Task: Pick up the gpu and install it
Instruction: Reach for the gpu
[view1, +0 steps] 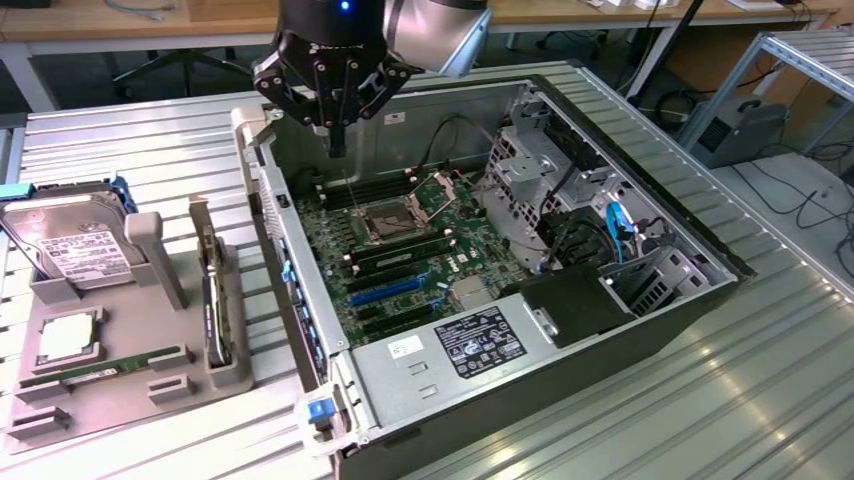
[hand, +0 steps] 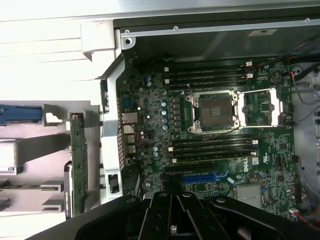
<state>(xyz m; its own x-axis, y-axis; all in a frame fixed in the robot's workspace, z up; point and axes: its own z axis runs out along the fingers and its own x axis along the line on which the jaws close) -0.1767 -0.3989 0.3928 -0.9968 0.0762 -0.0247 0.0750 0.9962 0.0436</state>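
Fingers (view1: 336, 132) of the gripper (view1: 336, 150) are seen pressed together with nothing between them, at the upper middle of the exterior view, above the far end of the open computer case (view1: 627, 330) and over the green motherboard (view1: 400, 235). The gpu (view1: 211, 300) is found well apart from them, at the exterior view's lower left, stood on its long edge in a slot of the grey moulded holder (view1: 120, 400), just beside the case's side wall. It is judged to be light and stiff yet fragile: a thin board that could be flexed or chipped, with small soldered parts and bare contacts that should not be squeezed. A hold is best taken on the free upper edge, pinched across the flat faces near the middle, so that the card is kept from swinging; its dark, smooth face may prove slippery. Elsewhere in the holder are set a boxy silver hard drive (view1: 74, 250) with a white label, a square metal-capped processor (view1: 64, 340) and a narrow green memory stick (view1: 107, 365). The table (view1: 747, 400) is built of ribbed, shiny metal profiles.
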